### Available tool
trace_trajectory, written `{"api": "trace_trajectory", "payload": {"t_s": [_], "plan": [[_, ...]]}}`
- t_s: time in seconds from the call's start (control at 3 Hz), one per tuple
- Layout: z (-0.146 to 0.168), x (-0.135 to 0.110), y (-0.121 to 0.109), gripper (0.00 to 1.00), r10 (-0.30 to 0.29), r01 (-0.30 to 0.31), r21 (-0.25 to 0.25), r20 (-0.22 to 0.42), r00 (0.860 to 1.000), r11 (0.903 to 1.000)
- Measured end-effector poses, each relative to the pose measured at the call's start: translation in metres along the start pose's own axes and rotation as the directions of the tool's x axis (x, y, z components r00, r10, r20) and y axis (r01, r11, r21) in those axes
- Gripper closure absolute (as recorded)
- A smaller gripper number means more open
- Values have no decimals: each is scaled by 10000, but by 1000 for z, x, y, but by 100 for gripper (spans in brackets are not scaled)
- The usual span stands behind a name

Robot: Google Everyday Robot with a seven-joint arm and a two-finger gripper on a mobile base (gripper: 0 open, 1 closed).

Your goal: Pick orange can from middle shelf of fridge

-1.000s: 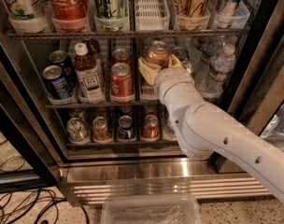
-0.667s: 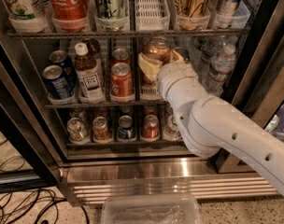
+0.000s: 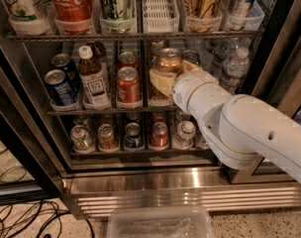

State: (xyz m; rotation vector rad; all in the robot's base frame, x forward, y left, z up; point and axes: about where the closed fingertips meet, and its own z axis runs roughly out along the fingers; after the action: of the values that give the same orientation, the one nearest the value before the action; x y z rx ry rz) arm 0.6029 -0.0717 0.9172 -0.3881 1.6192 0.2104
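The orange can [image 3: 169, 60], copper-brown with a silver top, stands at the front of the middle shelf [image 3: 96, 111] of the fridge [image 3: 155, 181], in the lane right of a redder can [image 3: 128, 86]. My gripper [image 3: 174, 73] is at the orange can, reaching in from the lower right and covering the can's lower body. My white arm [image 3: 249, 128] hides the shelf's right lanes.
Left on the middle shelf stand two blue cans [image 3: 59, 86] and a tea bottle [image 3: 93, 81]. Water bottles [image 3: 234, 66] stand at the right. The top rack holds tall cans [image 3: 71, 4]; the bottom rack holds several small cans [image 3: 133, 135]. A clear plastic bin [image 3: 160, 222] and cables [image 3: 22, 219] lie on the floor.
My arm has moved a little. The orange can has moved a little toward the front of the shelf.
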Motion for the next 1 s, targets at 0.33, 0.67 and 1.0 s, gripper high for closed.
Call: {"api": "trace_trajectory", "payload": {"t_s": [0.33, 0.67, 1.0], "plan": [[-20, 13, 31, 100, -174, 78, -971, -985, 9950, 9952], [-44, 20, 72, 100, -648, 236, -2325, -1713, 9831, 9723], [-57, 32, 82, 100, -959, 112, -3515, -2243, 9698, 9361]]}}
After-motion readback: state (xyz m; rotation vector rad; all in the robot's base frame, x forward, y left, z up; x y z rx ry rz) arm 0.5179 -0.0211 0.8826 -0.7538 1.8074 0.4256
